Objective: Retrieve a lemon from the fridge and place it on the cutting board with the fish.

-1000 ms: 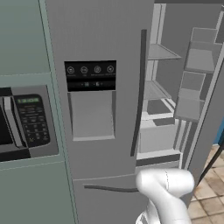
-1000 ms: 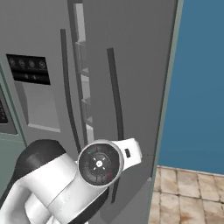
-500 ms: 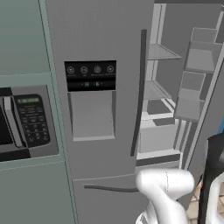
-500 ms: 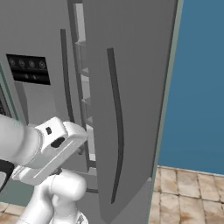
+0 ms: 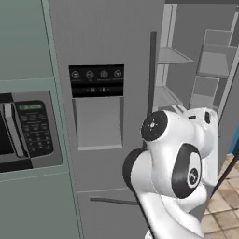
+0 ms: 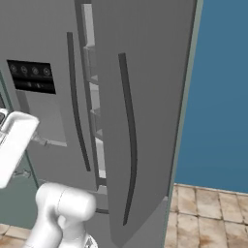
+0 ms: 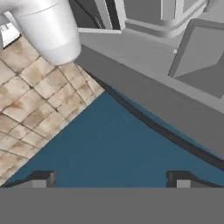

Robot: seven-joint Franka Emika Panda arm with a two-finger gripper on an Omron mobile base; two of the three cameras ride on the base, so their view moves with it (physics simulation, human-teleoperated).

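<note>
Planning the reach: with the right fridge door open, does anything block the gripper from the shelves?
Can't tell fully. The fridge right door is swung open, exposing shelves, with no lemon visible. The open gripper faces blue wall and floor, away from the shelves.

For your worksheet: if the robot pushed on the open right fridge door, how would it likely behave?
The fridge door would probably swing on its hinge rather than flex, since it looks like a rigid steel slab. It is tall with a long bar handle, so likely heavy, moving slowly.

Gripper (image 7: 109, 178) tips spread wide over the blue wall (image 7: 113, 148), beige tiled floor (image 7: 35, 109) beside it, grey steel fridge (image 7: 157, 87) edge beyond.
</note>
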